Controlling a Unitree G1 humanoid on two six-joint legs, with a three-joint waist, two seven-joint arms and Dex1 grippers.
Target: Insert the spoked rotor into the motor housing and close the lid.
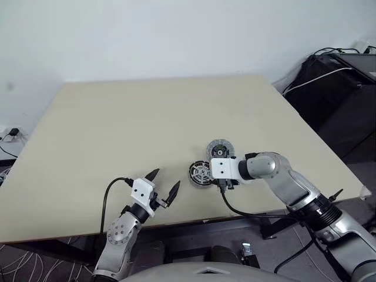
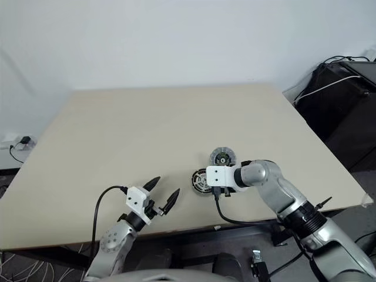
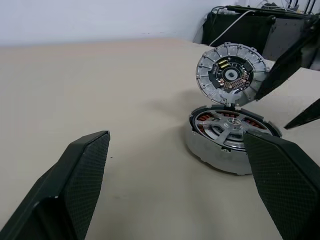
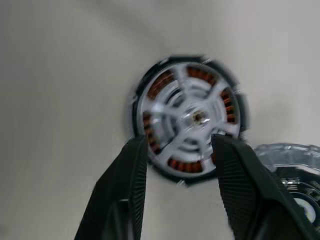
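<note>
Right gripper fingers are held apart, clamped on nothing, directly above the silvery spoked rotor, which is seated inside the dark copper-wound motor housing. Just beyond, the pale scalloped lid is seen tilted up. Left gripper fingers are spread wide, empty, over the beige surface, well apart from the housing.

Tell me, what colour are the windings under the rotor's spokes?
Reddish copper windings, seen best in the right wrist view.

spoked rotor in motor housing, lid just behind
</note>
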